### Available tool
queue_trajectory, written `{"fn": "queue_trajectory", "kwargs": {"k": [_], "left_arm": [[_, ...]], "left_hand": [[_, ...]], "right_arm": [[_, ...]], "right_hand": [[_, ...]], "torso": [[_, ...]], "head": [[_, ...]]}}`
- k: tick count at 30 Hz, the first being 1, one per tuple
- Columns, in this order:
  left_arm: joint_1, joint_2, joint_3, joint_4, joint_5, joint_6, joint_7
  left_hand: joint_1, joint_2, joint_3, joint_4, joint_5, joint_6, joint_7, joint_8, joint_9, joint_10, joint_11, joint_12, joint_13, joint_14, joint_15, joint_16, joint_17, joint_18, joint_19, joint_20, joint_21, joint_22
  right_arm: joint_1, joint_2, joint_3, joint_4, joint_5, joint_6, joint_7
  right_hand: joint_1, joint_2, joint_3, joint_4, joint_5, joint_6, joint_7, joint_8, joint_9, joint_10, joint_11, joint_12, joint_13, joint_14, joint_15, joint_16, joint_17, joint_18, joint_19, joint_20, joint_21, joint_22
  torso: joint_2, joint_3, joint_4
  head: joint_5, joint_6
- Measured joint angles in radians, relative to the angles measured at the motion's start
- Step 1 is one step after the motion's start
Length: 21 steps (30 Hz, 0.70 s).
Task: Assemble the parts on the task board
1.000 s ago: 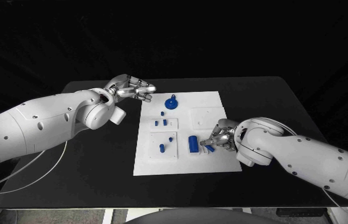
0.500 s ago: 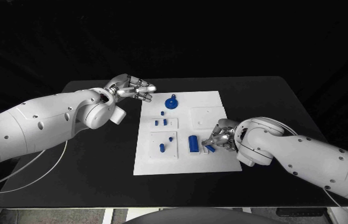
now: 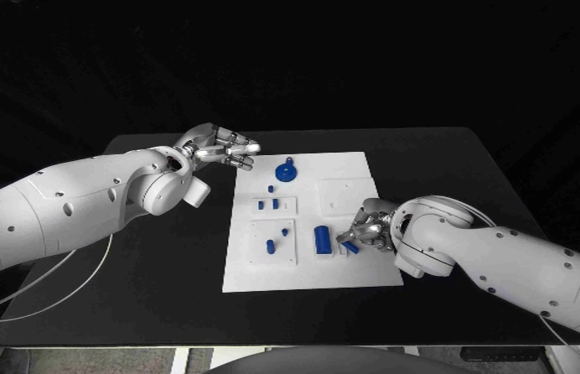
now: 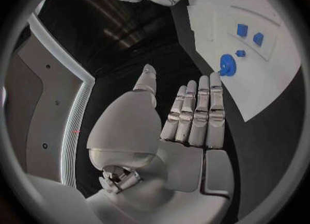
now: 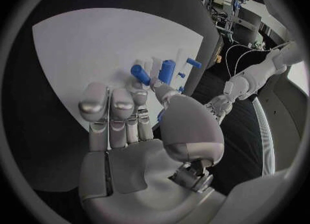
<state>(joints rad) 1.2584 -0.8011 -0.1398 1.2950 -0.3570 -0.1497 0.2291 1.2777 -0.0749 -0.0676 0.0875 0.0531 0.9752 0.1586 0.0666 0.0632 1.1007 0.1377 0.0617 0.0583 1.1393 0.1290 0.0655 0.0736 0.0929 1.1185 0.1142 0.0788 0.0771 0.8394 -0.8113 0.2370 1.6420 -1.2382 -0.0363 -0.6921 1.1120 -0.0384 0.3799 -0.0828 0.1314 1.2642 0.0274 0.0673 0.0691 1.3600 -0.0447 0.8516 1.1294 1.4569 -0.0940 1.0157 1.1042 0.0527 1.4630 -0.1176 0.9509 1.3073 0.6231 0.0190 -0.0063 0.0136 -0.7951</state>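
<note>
On the black tabletop [image 3: 145, 265], the white task board [image 3: 344, 269] carries blue parts.
Left hand [image 3: 222, 150] hovers off the board's far-left corner, fingers together, holding nothing; right hand [image 3: 366, 230] pinches 1 small blue peg [image 3: 348, 246] beside the blue cylinder [image 3: 322, 239] lying on its side.
</note>
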Motion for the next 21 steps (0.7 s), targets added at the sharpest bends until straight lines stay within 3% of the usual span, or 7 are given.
{"fn": "queue_trajectory", "kwargs": {"k": [10, 14, 18, 21], "left_arm": [[0.0, 0.0, 0.0, 0.0, 0.0, 0.0, -0.001], [0.0, 0.0, 0.0, 0.0, -0.001, 0.0, -0.001], [0.0, 0.0, 0.0, 0.0, -0.001, 0.0, -0.002], [0.0, 0.0, 0.0, 0.0, -0.001, 0.0, -0.002]], "left_hand": [[0.0, 0.0, 0.0, 0.0, 0.0, 0.0, 0.0, 0.0, 0.0, 0.0, 0.0, 0.0, 0.0, -0.003, 0.003, 0.0, 0.0, 0.0, 0.0, 0.0, 0.0, -0.001], [0.0, 0.0, 0.0, 0.0, 0.0, 0.0, 0.0, 0.0, 0.0, 0.0, 0.0, 0.0, 0.0, -0.003, 0.003, 0.0, 0.0, 0.0, 0.0, 0.0, 0.0, -0.001], [0.0, 0.0, 0.0, 0.0, 0.0, 0.0, 0.0, 0.0, 0.0, 0.0, 0.0, 0.0, 0.0, -0.003, 0.003, 0.0, 0.0, 0.0, 0.0, 0.0, 0.0, -0.001], [0.0, 0.0, 0.0, 0.0, 0.0, 0.0, 0.0, 0.0, 0.0, 0.0, 0.0, 0.0, 0.0, -0.003, 0.003, 0.0, 0.0, 0.0, 0.0, 0.0, 0.0, -0.001]], "right_arm": [[0.0, 0.001, 0.0, -0.001, -0.009, 0.004, 0.003], [0.0, 0.002, 0.0, -0.002, -0.016, 0.007, 0.003], [0.0, 0.002, 0.0, -0.002, -0.025, 0.015, 0.003], [0.0, 0.002, 0.0, 0.001, -0.034, 0.022, 0.002]], "right_hand": [[-0.022, 0.017, 0.006, 0.006, 0.009, 0.002, 0.001, 0.0, -0.001, 0.004, -0.003, 0.005, 0.0, 0.0, 0.0, 0.008, 0.006, 0.0, 0.0, 0.0, 0.006, 0.0], [-0.05, 0.0, 0.018, 0.002, 0.036, 0.003, 0.0, 0.0, -0.001, 0.004, -0.003, 0.005, 0.001, 0.0, 0.0, 0.008, 0.008, 0.0, 0.0, 0.0, 0.012, 0.0], [-0.068, -0.018, -0.019, 0.018, 0.09, 0.009, -0.001, 0.0, -0.002, 0.004, -0.004, 0.005, 0.001, 0.0, 0.0, 0.008, 0.008, 0.0, 0.0, 0.0, 0.012, 0.0], [-0.054, -0.032, -0.053, 0.039, 0.094, 0.01, 0.0, 0.0, -0.003, 0.004, -0.004, 0.005, 0.001, 0.0, 0.0, 0.008, 0.009, 0.0, 0.0, 0.0, 0.012, 0.0]], "torso": [[0.0, 0.0, 0.0004], [0.0, 0.0, 0.0006], [0.0, -0.0001, 0.0008], [0.0, -0.0001, 0.0006]], "head": [[0.0, 0.0], [0.0, 0.0], [0.001, 0.0], [0.001, 0.0]]}}
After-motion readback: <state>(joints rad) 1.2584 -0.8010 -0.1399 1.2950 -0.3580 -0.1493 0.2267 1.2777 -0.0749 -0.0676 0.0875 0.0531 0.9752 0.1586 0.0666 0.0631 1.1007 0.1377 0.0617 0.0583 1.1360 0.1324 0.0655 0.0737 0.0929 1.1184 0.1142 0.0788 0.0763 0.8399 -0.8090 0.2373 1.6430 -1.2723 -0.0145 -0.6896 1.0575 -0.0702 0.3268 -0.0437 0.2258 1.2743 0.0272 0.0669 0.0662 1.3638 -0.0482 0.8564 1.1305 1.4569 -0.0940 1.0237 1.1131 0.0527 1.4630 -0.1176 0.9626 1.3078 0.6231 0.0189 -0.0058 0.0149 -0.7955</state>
